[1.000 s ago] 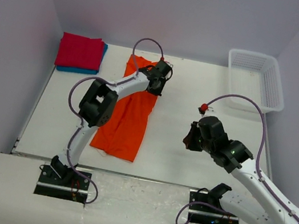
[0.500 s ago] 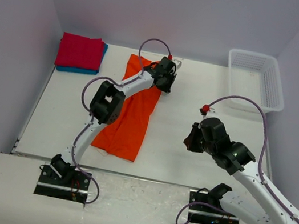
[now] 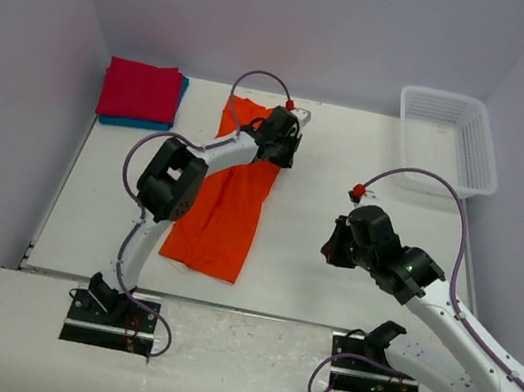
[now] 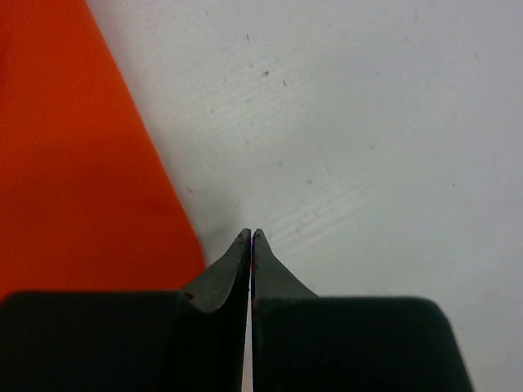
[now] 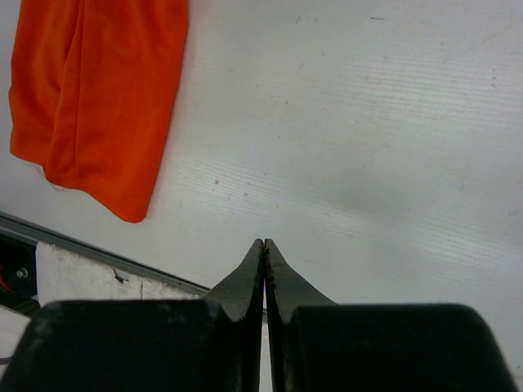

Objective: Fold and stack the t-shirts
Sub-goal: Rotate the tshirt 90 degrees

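Orange cloth t-shirt lies as a long strip on the white tabletop, with the crimson tee folded atop the blue tee at far left. Left hand, clenched empty, is apparently just beside the orange edge; right hand is clenched, well apart.

White links, black joint housings on left arm, right arm. Purple cables, red plug near wrist. Black base mounts. left claw, right claw: black tapered fingers.
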You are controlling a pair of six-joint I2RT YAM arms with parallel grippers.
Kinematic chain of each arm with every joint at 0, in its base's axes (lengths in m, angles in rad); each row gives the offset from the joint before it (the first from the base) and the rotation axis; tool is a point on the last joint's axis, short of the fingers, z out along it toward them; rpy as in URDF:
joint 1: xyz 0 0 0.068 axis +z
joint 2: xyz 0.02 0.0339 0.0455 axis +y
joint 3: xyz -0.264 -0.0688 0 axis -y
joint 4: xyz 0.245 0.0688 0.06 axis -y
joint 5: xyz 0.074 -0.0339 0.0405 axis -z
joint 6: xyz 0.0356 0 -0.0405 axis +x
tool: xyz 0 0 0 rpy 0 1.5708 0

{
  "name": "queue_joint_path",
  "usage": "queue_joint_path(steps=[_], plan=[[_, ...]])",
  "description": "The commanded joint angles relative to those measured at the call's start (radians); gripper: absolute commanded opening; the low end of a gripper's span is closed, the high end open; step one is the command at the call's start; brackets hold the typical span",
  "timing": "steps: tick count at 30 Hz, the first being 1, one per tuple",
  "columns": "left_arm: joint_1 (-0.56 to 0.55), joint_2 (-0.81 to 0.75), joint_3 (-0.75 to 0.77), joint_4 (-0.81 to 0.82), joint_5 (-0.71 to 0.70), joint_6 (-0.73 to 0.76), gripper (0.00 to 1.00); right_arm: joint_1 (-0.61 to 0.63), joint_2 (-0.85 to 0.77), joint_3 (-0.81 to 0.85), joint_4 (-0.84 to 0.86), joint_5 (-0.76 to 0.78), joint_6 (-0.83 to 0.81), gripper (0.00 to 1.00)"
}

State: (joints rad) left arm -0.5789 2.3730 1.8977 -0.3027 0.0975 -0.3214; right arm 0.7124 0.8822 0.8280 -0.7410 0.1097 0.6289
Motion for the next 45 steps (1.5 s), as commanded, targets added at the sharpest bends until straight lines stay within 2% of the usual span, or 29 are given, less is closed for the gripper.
queue_joint_path(steps=[1,6,9,11,13,22,28,39,45], plan=[[-0.021,-0.236,-0.136,0.129,-0.093,0.012,0.0,0.002,-0.002,0.017,0.008,-0.015,0.008,0.0],[-0.022,-0.345,-0.267,0.188,-0.11,0.033,0.0,0.002,0.011,0.005,0.023,-0.031,-0.001,0.0],[-0.021,-0.339,-0.238,0.091,-0.221,0.03,0.0,0.002,0.0,-0.003,0.019,-0.03,-0.001,0.0],[-0.021,-0.304,-0.171,-0.037,-0.312,0.021,0.0,0.002,-0.021,-0.004,0.017,-0.025,-0.001,0.0],[-0.021,-0.281,-0.144,-0.103,-0.341,0.019,0.0,0.002,-0.032,-0.009,0.015,-0.021,0.0,0.0],[-0.024,-0.281,-0.177,-0.182,-0.426,-0.01,0.0,0.002,-0.035,-0.013,0.015,-0.024,-0.001,0.0],[-0.025,-0.224,-0.18,-0.226,-0.42,-0.024,0.0,0.002,-0.037,-0.01,0.015,-0.025,0.002,0.0],[-0.032,-0.134,-0.181,-0.211,-0.374,-0.028,0.01,0.002,-0.023,-0.017,0.026,-0.027,0.011,0.0],[-0.035,-0.041,-0.121,-0.216,-0.28,-0.016,0.01,0.002,-0.014,-0.017,0.029,-0.022,0.011,0.0]])
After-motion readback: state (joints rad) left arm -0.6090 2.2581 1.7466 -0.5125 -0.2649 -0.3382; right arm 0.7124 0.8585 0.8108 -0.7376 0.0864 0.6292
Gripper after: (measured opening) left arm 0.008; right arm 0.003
